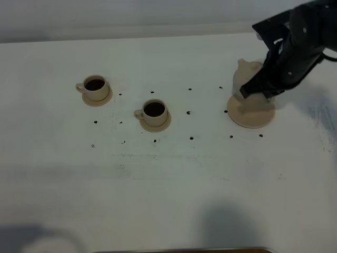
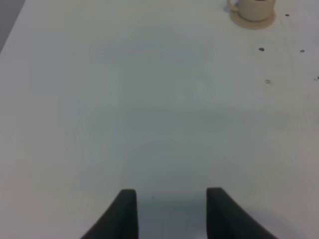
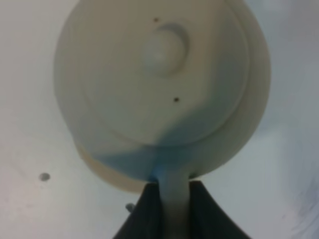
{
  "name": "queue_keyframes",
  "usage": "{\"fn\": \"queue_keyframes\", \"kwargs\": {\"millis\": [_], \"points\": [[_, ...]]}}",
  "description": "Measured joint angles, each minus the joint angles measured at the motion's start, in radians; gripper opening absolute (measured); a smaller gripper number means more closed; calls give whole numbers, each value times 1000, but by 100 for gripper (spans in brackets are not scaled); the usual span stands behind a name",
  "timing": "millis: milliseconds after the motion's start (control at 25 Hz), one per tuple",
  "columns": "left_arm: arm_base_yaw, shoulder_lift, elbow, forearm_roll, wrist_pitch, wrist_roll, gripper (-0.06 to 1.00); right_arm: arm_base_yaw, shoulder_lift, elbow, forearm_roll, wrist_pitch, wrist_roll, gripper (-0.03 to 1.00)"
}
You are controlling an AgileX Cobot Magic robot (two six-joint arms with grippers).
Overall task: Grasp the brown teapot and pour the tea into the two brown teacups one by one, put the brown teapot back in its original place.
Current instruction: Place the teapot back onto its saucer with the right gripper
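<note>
Left gripper: fingers apart, holding nothing, over bare table; one teacup far ahead of it. Two brown teacups: each on its small saucer, both dark with tea, well off to the left of the right gripper. Brown teapot: upright, lid on, directly ahead of the right gripper, whose fingers are clamped on its loop handle. Wide saucer: beneath the pot; contact cannot be told. Status, by my reckoning: both pours done; what remains is settling the pot and letting go.
</note>
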Motion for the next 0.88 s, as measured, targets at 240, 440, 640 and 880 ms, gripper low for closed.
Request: {"fn": "queue_keyframes", "kwargs": {"millis": [240,440,640,880], "points": [[0,0,0,0,0,0,31,-8,0,75,54,-88,14,11],[0,0,0,0,0,0,31,-8,0,112,73,-136,15,11],[0,0,0,0,0,0,31,-8,-1,152,78,-150,17,11],[0,0,0,0,0,0,31,-8,-1,154,79,-166,17,11]]}}
